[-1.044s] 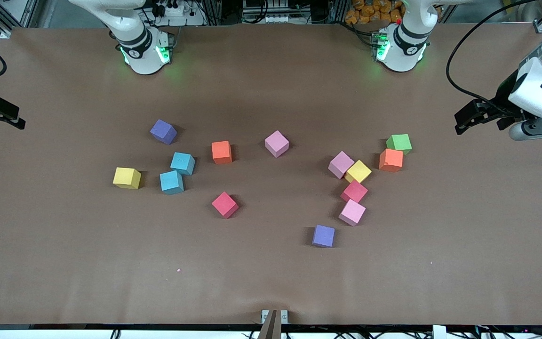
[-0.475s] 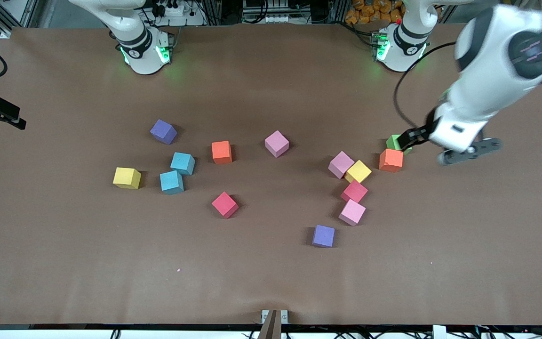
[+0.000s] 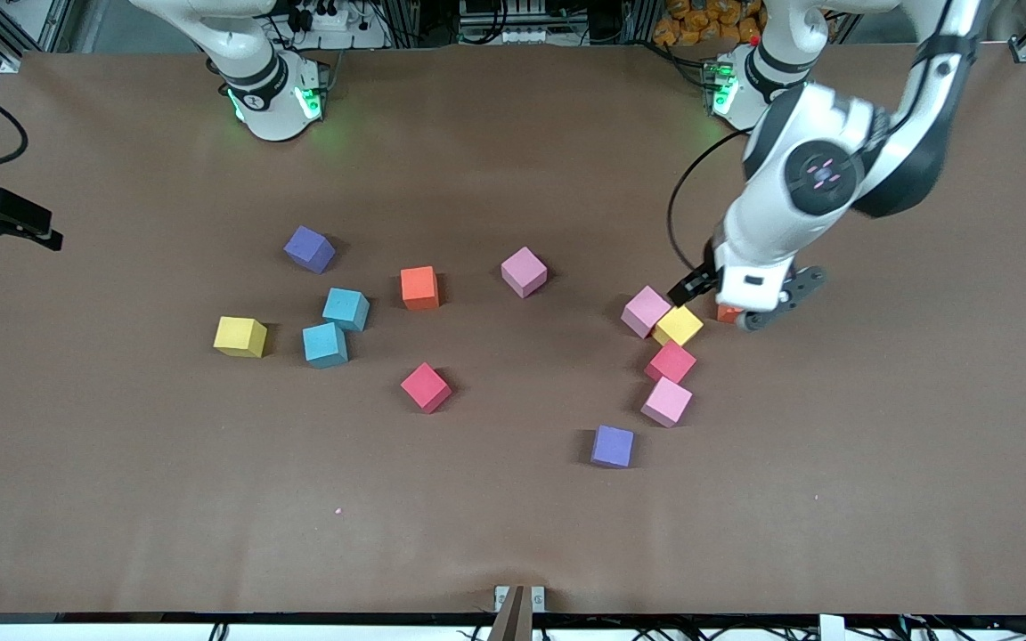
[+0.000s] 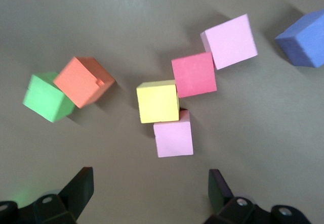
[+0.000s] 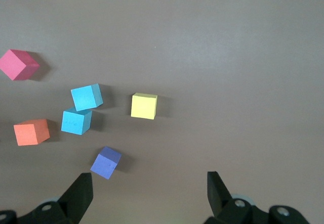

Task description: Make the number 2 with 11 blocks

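The blocks, light, soft, grippy foam cubes scattered mid-table, are best pinched across two opposite flat faces; the left gripper hovers wide open and empty over the pink-yellow-red cluster, the right gripper waits, likewise open and empty.

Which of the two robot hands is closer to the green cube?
Left. The left gripper hangs open high above and off to one side of the green cube; the right gripper waits open at the right arm's table edge.

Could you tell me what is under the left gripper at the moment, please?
The open left gripper hangs over a cluster of blocks: pink, yellow and red cubes, with an orange cube touching a green cube off to the side. In the front view the arm hides the green cube completely.
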`<action>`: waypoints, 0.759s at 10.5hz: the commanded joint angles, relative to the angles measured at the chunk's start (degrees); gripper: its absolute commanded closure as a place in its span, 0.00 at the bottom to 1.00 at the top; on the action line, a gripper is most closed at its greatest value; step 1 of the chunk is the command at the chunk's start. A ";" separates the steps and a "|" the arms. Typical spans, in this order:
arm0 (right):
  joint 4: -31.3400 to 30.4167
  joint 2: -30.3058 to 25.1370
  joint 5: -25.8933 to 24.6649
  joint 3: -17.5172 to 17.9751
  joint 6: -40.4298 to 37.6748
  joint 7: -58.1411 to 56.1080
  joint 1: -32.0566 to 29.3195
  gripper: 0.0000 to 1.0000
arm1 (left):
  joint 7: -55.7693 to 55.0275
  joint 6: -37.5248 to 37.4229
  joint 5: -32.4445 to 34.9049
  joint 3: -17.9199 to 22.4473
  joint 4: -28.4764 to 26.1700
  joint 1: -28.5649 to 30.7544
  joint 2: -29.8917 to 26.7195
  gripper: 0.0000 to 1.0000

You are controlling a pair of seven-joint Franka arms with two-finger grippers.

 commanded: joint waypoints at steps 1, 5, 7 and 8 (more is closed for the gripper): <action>-0.31 2.17 0.71 0.48 0.02 0.20 2.68 0.00 | -1.76 1.97 -0.69 0.35 -0.25 -0.72 2.36 0.00; -0.31 5.68 0.71 0.48 -0.25 0.12 8.23 0.00 | -1.93 6.01 -0.69 0.44 -2.88 -2.12 4.65 0.00; -2.06 7.27 0.80 0.57 0.18 0.12 9.81 0.00 | -4.29 6.63 -0.08 0.44 -2.89 -3.35 5.71 0.00; -2.07 8.76 0.89 0.48 0.97 0.12 10.25 0.00 | -4.39 7.24 -0.08 0.44 -3.15 -3.27 6.15 0.00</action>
